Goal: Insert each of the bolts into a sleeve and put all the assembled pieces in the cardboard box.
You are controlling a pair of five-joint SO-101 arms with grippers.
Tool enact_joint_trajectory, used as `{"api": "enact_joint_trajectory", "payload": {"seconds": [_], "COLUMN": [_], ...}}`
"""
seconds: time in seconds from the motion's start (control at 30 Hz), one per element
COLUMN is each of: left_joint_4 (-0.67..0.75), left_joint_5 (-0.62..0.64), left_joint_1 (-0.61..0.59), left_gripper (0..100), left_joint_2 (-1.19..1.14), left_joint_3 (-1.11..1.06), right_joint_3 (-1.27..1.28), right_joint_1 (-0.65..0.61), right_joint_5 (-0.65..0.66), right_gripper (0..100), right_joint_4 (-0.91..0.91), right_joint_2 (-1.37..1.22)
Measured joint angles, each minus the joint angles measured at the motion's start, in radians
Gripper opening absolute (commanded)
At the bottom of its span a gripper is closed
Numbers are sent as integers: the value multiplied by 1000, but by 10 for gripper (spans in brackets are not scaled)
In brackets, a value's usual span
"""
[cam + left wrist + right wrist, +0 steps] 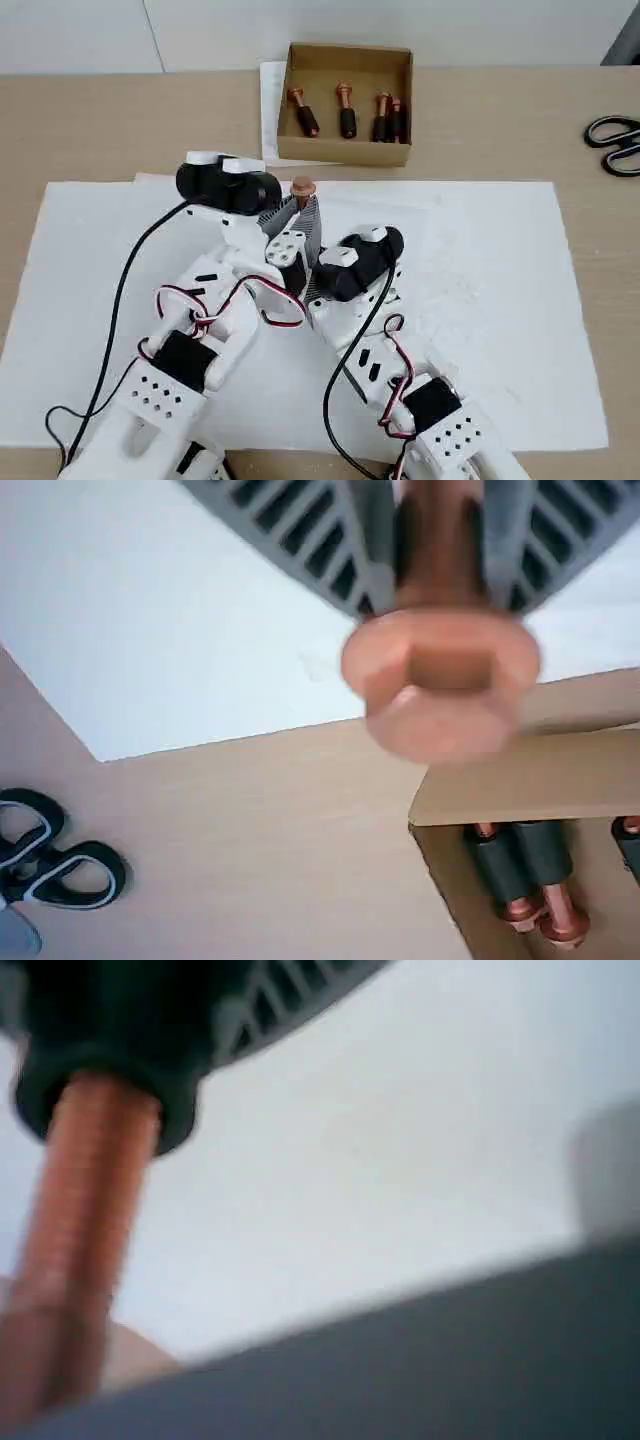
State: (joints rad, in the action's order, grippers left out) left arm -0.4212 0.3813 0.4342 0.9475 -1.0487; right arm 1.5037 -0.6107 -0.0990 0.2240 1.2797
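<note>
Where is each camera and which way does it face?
High view: fixed above the table, looking down on both arms, cardboard box and scissors.
Left wrist view: on the left arm, looking past its grey jaws and the bolt toward box and scissors.
Right wrist view: on the right arm, close on the sleeve around the bolt's thread, beside its jaw.
High and left wrist share bolt, box, scissors.

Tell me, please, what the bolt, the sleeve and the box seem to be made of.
The bolt looks metal, probably copper-plated: coppery sheen, hex head, threads. The sleeve is matte black, likely rubber or plastic; the look leaves it open. The box is plain brown cardboard, dull, with folded walls.
</note>
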Motion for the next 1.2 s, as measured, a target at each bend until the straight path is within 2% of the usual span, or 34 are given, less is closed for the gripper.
{"api": "enact_joint_trajectory", "payload": {"seconds": [0.57, 0.8, 1.2], "left_joint_4": [-114, -229, -279], "left_joint_5": [-12, -23, -23], "left_joint_1": [3, 3, 3], "left_gripper": [6, 6, 7], "left_joint_2": [9, 14, 15], "left_joint_3": [2, 41, 54], "right_joint_3": [2, 0, 2], "right_joint_1": [0, 0, -2], "right_joint_5": [0, 0, 0], "right_gripper": [4, 4, 4], "right_joint_4": [2, 2, 2], "right_joint_2": [-2, -2, -2]}}
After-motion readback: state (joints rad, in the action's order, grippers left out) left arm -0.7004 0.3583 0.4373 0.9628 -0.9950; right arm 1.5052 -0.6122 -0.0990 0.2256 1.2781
